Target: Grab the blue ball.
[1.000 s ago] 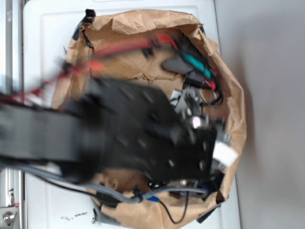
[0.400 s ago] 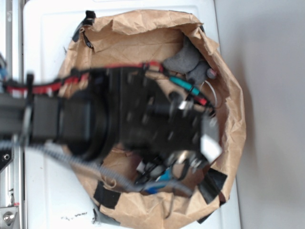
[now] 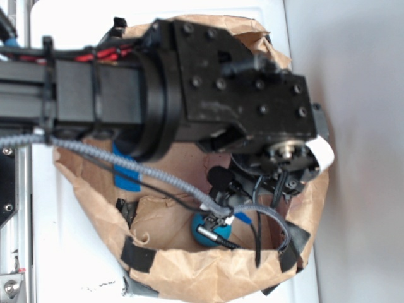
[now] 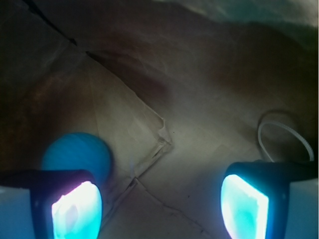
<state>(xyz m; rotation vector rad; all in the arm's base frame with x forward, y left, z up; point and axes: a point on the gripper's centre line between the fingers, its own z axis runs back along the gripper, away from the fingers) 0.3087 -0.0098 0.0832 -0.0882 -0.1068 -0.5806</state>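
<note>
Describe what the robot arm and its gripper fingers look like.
The arm is boxy matte black metal with visible bolt heads. Red wires run along its top, and a grey braided cable hangs beneath. In the wrist view, the fingers are black-framed with pads glowing cyan-white.

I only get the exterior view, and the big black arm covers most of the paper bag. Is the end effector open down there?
Observer: Yes. In the wrist view the end effector is open, with bare brown paper between its two glowing pads.
Operator: So is the blue ball sitting in that gap?
Observer: No. The blue ball lies in line with the pad on the picture's left, just beyond it, not in the gap.
Operator: Anything else near it?
Observer: A thin white loop lies on the paper bag just beyond the other pad.
</note>
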